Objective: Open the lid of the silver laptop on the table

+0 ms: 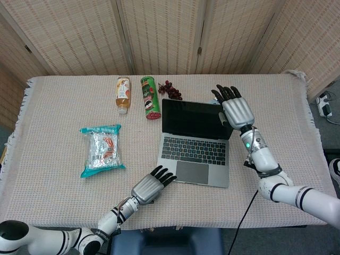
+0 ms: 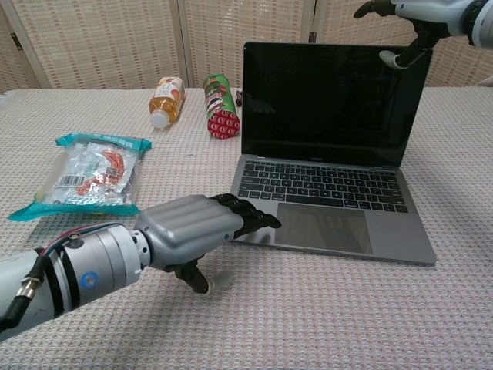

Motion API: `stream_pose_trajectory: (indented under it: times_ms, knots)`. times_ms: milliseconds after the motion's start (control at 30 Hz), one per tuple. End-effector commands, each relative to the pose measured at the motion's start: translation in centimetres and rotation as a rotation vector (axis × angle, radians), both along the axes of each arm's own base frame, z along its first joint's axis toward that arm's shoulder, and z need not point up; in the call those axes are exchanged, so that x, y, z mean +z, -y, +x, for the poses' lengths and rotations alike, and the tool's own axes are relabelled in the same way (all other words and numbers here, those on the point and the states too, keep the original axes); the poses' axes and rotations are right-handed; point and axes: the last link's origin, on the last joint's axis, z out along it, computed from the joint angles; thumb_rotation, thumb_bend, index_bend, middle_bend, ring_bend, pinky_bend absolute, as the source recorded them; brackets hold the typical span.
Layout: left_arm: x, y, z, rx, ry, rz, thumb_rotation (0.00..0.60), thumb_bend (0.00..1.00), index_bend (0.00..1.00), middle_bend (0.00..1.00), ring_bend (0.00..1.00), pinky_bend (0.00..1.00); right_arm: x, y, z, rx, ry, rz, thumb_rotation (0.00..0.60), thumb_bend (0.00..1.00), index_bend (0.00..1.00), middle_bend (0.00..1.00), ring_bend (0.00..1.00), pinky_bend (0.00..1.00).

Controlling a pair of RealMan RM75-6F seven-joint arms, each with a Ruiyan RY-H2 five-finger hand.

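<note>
The silver laptop [image 1: 195,154] stands open in the middle of the table, its dark screen [image 2: 331,100] nearly upright and the keyboard showing. My right hand [image 1: 236,109] hovers at the lid's top right corner with fingers spread. Its thumb [image 2: 394,57] sits just in front of that corner, and I cannot tell whether it touches. My left hand [image 1: 150,186] lies low at the laptop's front left corner. Its fingertips [image 2: 254,217] hover just over the edge of the base beside the trackpad. It holds nothing.
An orange drink bottle [image 1: 123,93], a green chip can [image 1: 150,99] and dark grapes [image 1: 171,90] lie behind the laptop's left side. A teal snack bag [image 1: 102,150] lies to the left. A black cable [image 1: 241,212] runs off the front edge on the right.
</note>
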Motion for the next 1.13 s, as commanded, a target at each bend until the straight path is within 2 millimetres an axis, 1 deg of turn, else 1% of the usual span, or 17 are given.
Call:
stream_pose_trajectory:
  times_ms: [33,100,133,233,267,367,433,533,633,733,767,900,1000,1133]
  knots:
    - [1.8,-0.3,-0.3,0.023,0.057,0.029,0.6,0.51,0.08,0.14,0.01,0.0,1.9,-2.1,-0.8,0.033,0.051,-0.02,0.6,0.59,0.0,0.0,0.0,0.0]
    - [2.9,-0.7,-0.7,0.032,0.081,0.056,0.6,0.51,0.08,0.14,0.01,0.0,2.5,-3.1,-1.2,0.043,0.063,-0.023,0.6,0.59,0.0,0.0,0.0,0.0]
    - [5.2,-1.5,-1.8,0.072,0.12,0.123,0.6,0.51,0.08,0.14,0.01,0.0,3.4,-5.0,-2.2,0.05,0.084,-0.031,0.6,0.59,0.0,0.0,0.0,0.0]
    - [8.1,-2.0,-3.3,0.123,0.151,0.17,0.6,0.51,0.08,0.14,0.01,0.0,4.4,-7.6,-3.5,0.053,0.095,-0.021,0.6,0.59,0.0,0.0,0.0,0.0]
    - [9.3,-2.3,-4.1,0.14,0.155,0.202,0.6,0.51,0.08,0.14,0.01,0.0,4.7,-8.6,-4.1,0.051,0.095,-0.018,0.6,0.59,0.0,0.0,0.0,0.0]
    - [12.0,-2.7,-6.0,0.181,0.157,0.288,0.6,0.51,0.09,0.14,0.01,0.0,5.4,-10.9,-5.6,0.045,0.089,-0.019,0.6,0.59,0.0,0.0,0.0,0.0]
    - [14.3,-2.6,-7.8,0.231,0.171,0.344,0.6,0.51,0.09,0.14,0.01,0.0,5.7,-13.0,-7.0,0.029,0.084,-0.014,0.6,0.59,0.0,0.0,0.0,0.0]
    - [16.9,-2.1,-9.9,0.287,0.186,0.412,0.6,0.51,0.09,0.14,0.01,0.0,6.1,-15.4,-8.5,0.016,0.088,-0.022,0.6,0.59,0.0,0.0,0.02,0.0]
    - [19.1,-1.2,-12.0,0.333,0.201,0.477,0.6,0.51,0.1,0.14,0.01,0.0,6.2,-17.6,-10.0,0.001,0.102,-0.047,0.6,0.59,0.0,0.0,0.05,0.0]
    - [20.4,0.1,-13.6,0.369,0.222,0.522,0.6,0.51,0.1,0.14,0.01,0.0,5.7,-19.5,-11.4,-0.031,0.138,-0.062,0.6,0.59,0.0,0.0,0.06,0.0]
    - [20.9,0.8,-14.3,0.378,0.223,0.542,0.6,0.51,0.1,0.14,0.02,0.0,5.5,-20.3,-12.0,-0.047,0.153,-0.068,0.6,0.59,0.0,0.0,0.06,0.0]
    - [22.1,3.3,-16.1,0.387,0.201,0.595,0.6,0.51,0.11,0.14,0.02,0.0,5.1,-22.7,-13.5,-0.082,0.176,-0.101,0.6,0.59,0.0,0.0,0.06,0.0]
    - [22.4,5.0,-16.7,0.39,0.186,0.617,0.6,0.51,0.11,0.14,0.02,0.0,4.5,-23.9,-14.3,-0.11,0.182,-0.118,0.6,0.59,0.0,0.0,0.06,0.0]
    - [22.3,6.7,-16.9,0.402,0.173,0.628,0.6,0.51,0.11,0.14,0.02,0.0,4.3,-24.8,-14.5,-0.121,0.206,-0.122,0.6,0.59,0.0,0.0,0.05,0.0]
